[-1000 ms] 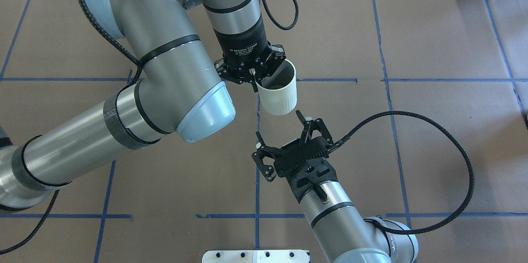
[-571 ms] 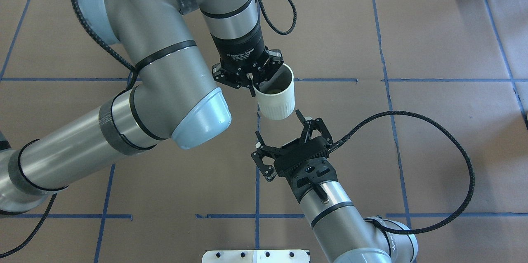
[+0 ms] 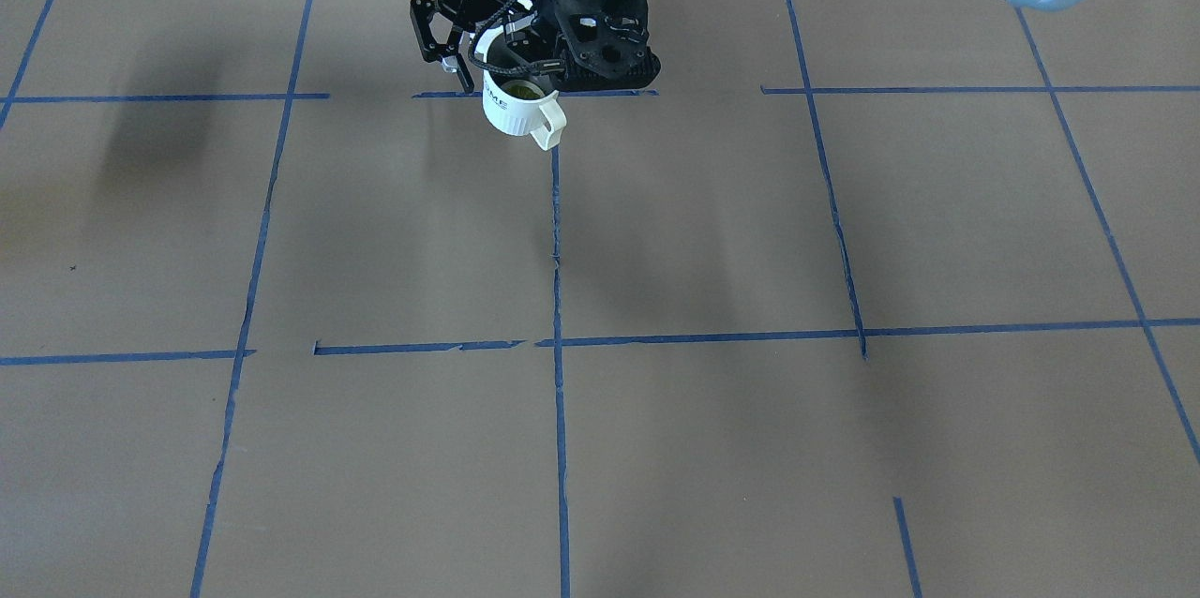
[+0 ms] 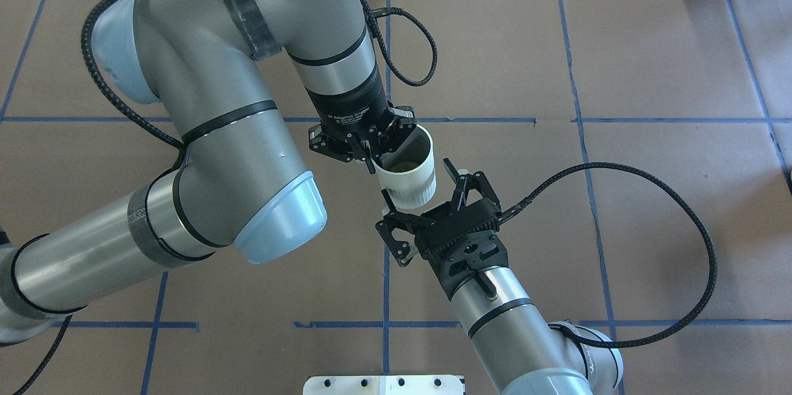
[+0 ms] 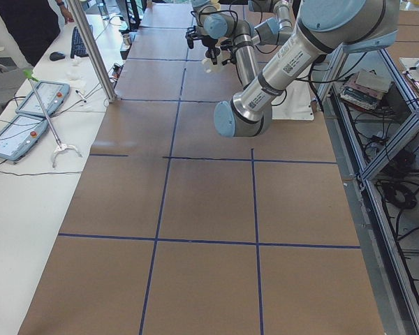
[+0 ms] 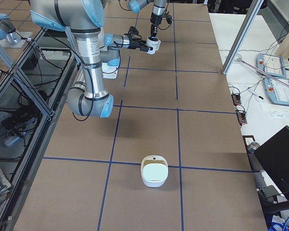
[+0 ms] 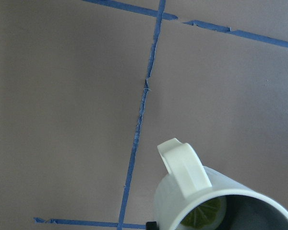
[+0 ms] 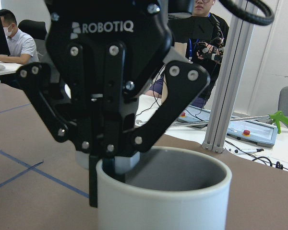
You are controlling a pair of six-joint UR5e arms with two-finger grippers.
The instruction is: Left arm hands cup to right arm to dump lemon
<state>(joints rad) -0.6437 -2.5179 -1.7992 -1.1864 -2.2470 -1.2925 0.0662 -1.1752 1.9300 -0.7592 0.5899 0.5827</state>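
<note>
The white cup [image 4: 405, 187] hangs above the table, upright. A yellow lemon slice [image 4: 402, 166] lies inside it. My left gripper [image 4: 373, 161] is shut on the cup's rim wall from above. The right wrist view also shows its fingers [image 8: 105, 167] clamped on the cup's rim [image 8: 168, 191]. My right gripper [image 4: 416, 179] is open, with one finger on each side of the cup's lower body. I cannot tell if they touch it. In the front view the cup [image 3: 511, 106] shows its handle and the lemon [image 3: 522, 90]. The left wrist view shows the handle [image 7: 182, 165].
A white lidded container [image 6: 154, 172] sits on the brown table far off at my right end. An aluminium post [image 5: 94, 49] and control pendants [image 5: 28, 115] stand on the operators' side table. A white base plate [image 4: 383, 384] lies at the table's near edge.
My left arm has carried the cup toward the right gripper, from just beyond its fingertips to between its open fingers. The right gripper has shifted only slightly.
</note>
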